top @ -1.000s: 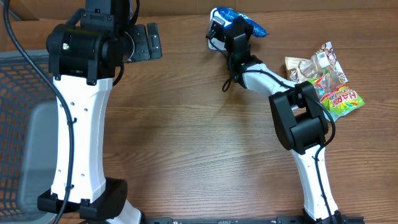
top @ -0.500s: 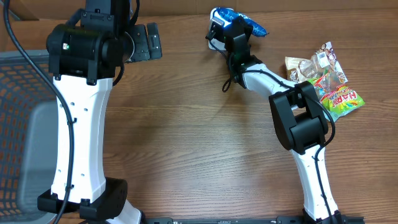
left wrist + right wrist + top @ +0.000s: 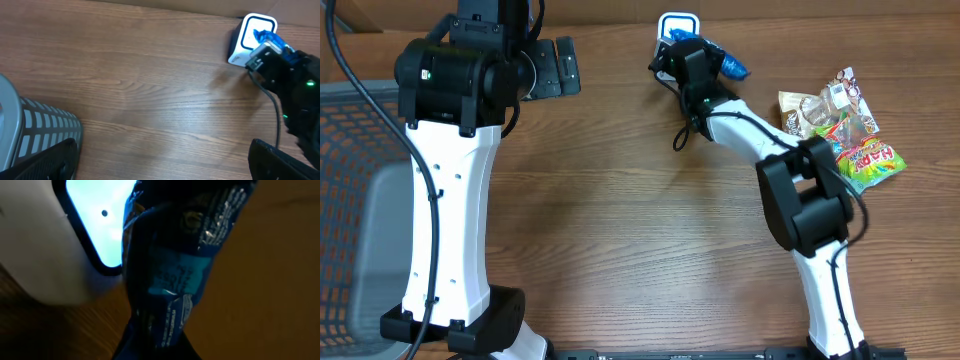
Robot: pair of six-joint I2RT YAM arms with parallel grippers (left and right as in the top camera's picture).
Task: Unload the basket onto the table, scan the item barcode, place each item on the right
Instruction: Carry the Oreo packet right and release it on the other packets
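At the far edge of the table (image 3: pixel 620 220), the right gripper (image 3: pixel 688 48) clamps a blue packet (image 3: pixel 170 280) just in front of the lit white scanner (image 3: pixel 250 32), while the left gripper (image 3: pixel 555 67) holds its jaws wide apart.

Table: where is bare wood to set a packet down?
Widest bare table lies between the left arm and right arm. A smaller patch sits outside the right arm, nearside of the snack pile. Crowded: far edge at the scanner.

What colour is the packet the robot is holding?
Blue packet, best seen from the right wrist.
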